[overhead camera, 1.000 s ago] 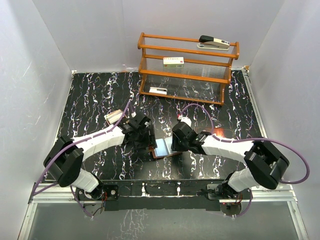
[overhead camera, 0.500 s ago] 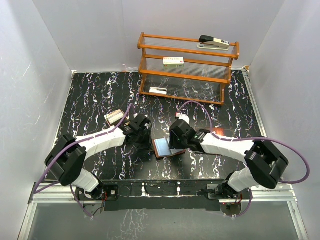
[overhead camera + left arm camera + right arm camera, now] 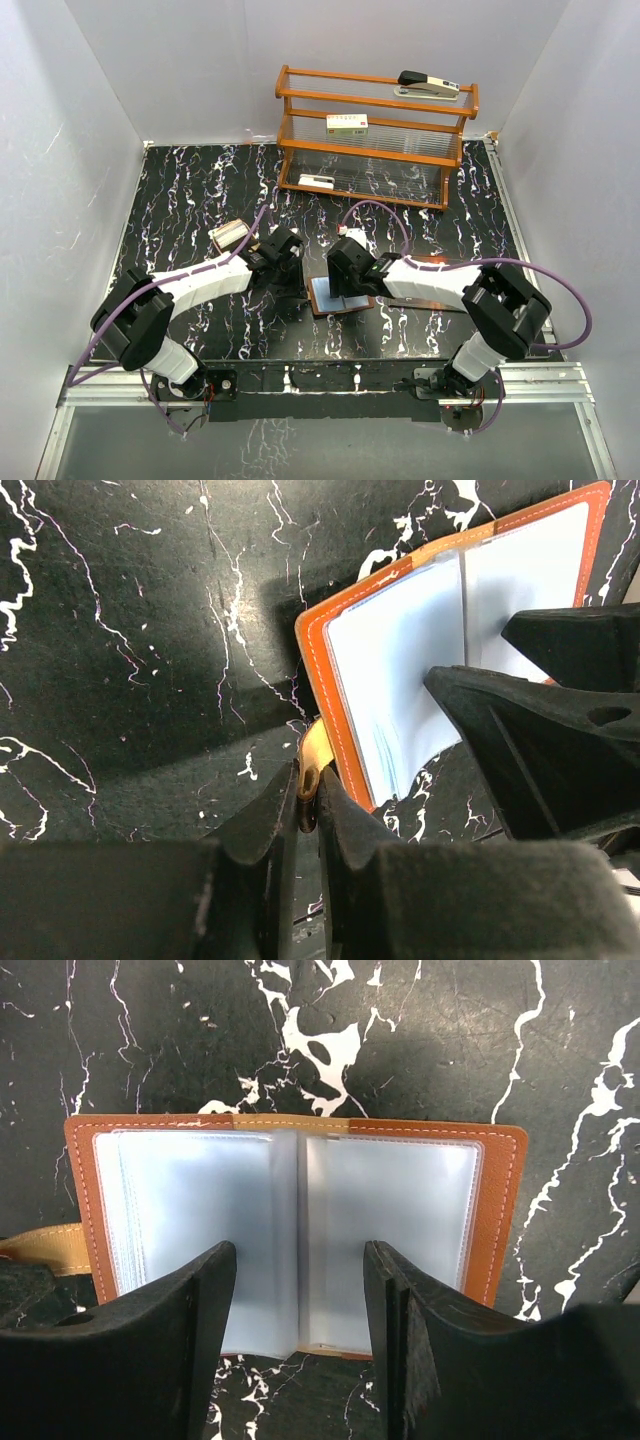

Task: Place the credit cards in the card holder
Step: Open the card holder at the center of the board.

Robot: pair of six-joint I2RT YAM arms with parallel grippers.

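The card holder [image 3: 322, 296] lies open on the black marble table, a brown leather cover with clear bluish pockets [image 3: 400, 1190] facing up. My left gripper [image 3: 308, 788] is at its left edge, shut on the tan strap [image 3: 314, 750] that sticks out from the cover [image 3: 400, 670]. My right gripper [image 3: 298, 1260] hovers open over the pockets, one finger on each side of the spine, with nothing between them. A large flat orange-brown thing shows on both sides of my right forearm; the rest is hidden.
A wooden shelf rack [image 3: 375, 150] stands at the back with a stapler [image 3: 428, 85] on top and a white labelled box [image 3: 346, 123] on a shelf. A small tan tray [image 3: 228, 236] sits just behind my left forearm.
My left gripper has closed onto the card holder's strap. My right gripper has opened and shifted left over the open pockets.
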